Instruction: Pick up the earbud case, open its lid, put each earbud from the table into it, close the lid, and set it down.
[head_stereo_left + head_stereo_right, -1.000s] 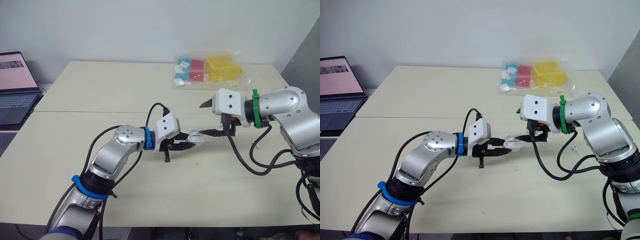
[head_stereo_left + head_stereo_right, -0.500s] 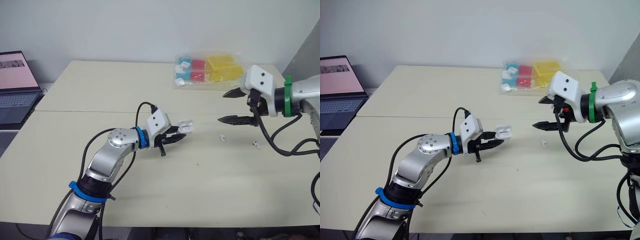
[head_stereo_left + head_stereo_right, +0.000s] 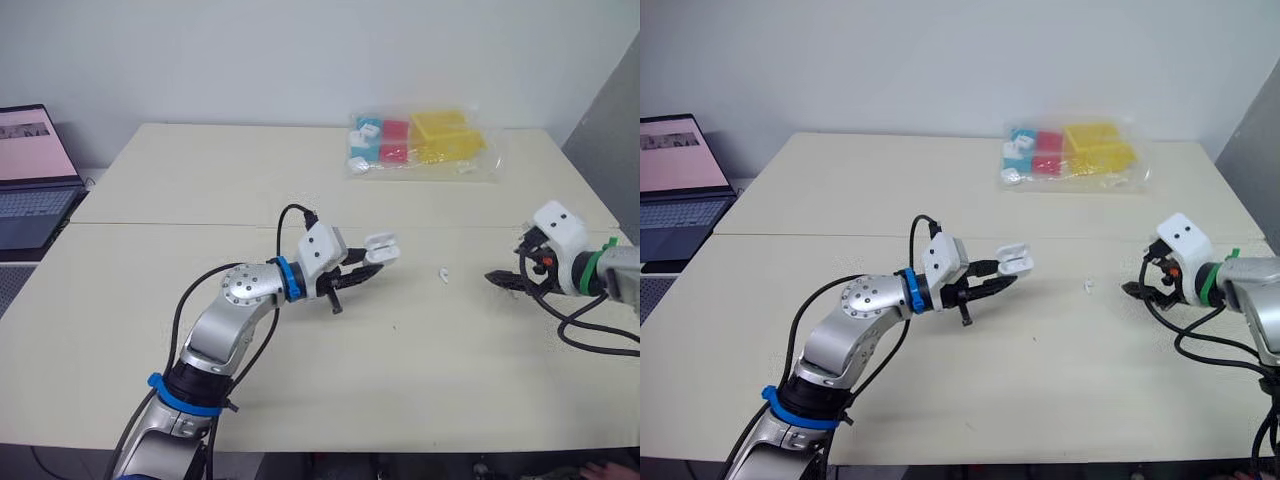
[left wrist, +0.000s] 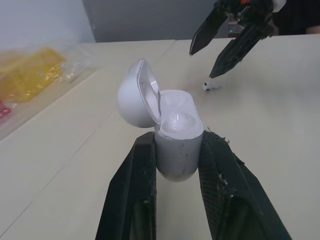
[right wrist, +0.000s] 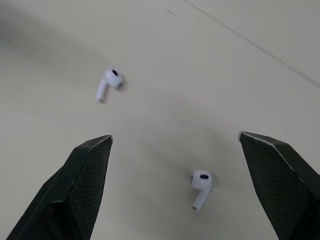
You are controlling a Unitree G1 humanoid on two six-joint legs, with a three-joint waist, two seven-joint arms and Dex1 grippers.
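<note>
Earbud case [image 4: 176, 131], white with its lid tipped open, sits clenched between the jaws of the left gripper [image 3: 362, 268], raised above the middle of the table [image 3: 200, 200]. One earbud [image 5: 108, 83] lies on the table between the case and the right gripper [image 5: 175, 135]; the other earbud [image 5: 201, 186] lies just ahead of that gripper, whose jaws are spread wide and grasp nothing. A clear bag of coloured blocks [image 3: 425, 140] rests at the table's far edge, and a laptop [image 3: 30, 170] stands off to the left.

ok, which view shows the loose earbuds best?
Right wrist view: one earbud and the other earbud lie ahead of the open right gripper. Eye and left wrist views show one, tiny.
</note>
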